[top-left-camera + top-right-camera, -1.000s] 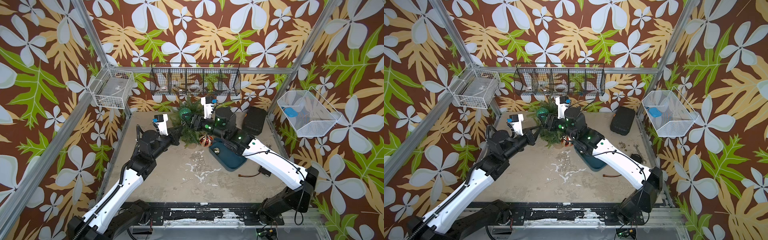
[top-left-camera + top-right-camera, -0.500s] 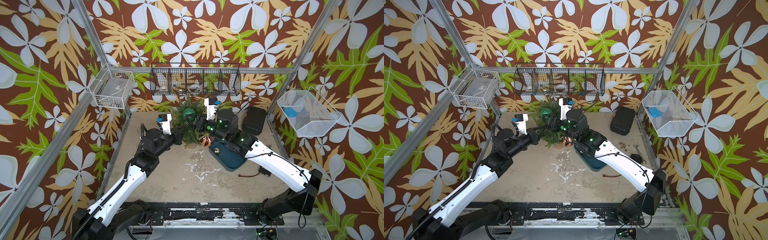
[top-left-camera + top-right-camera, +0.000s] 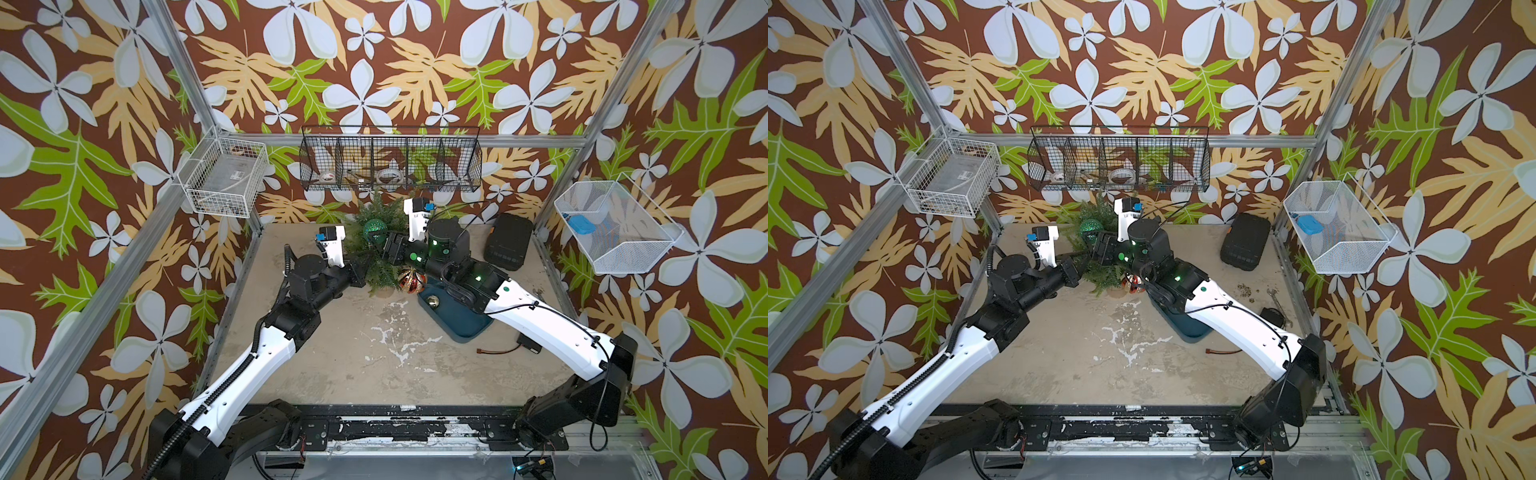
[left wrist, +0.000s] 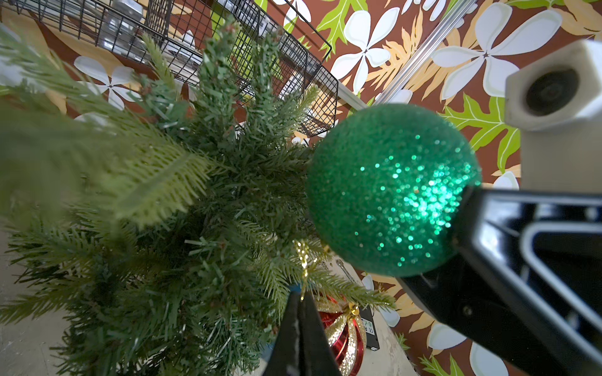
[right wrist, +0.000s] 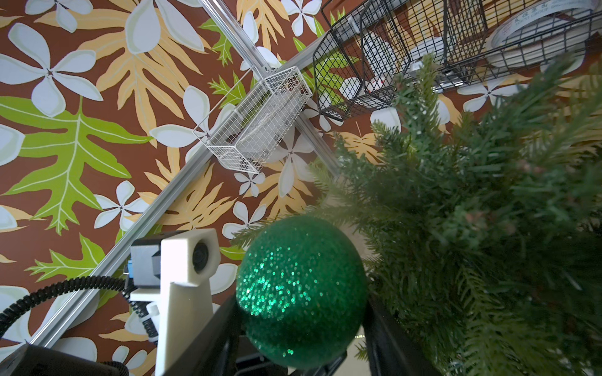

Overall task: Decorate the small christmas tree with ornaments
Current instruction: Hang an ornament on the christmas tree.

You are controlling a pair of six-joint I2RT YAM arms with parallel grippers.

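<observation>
The small christmas tree (image 3: 376, 266) (image 3: 1100, 270) stands at the back of the table. My right gripper (image 3: 377, 236) (image 5: 304, 302) is shut on the glittery green ball (image 3: 375, 229) (image 3: 1090, 226) (image 4: 391, 188) (image 5: 303, 289), one finger on each side, held against the tree's upper branches. My left gripper (image 3: 364, 269) (image 4: 299, 294) reaches into the tree (image 4: 195, 228) from the other side and is shut on a thin gold cord (image 4: 304, 260). The red-and-gold striped ornament (image 3: 411, 280) (image 4: 342, 332) sits low at the tree's foot. The small gold ball (image 3: 433, 300) lies in the teal tray (image 3: 461, 328).
A black case (image 3: 508, 245) lies at the back right. A black wire basket (image 3: 390, 162) hangs on the back wall just above the tree. White wire baskets (image 3: 224, 178) (image 3: 615, 228) hang on the side walls. A small black part with a cable (image 3: 528, 344) lies near the right arm.
Both grippers have barely moved, the right one still holding the green ball. The tree's top is still just below the black basket.
</observation>
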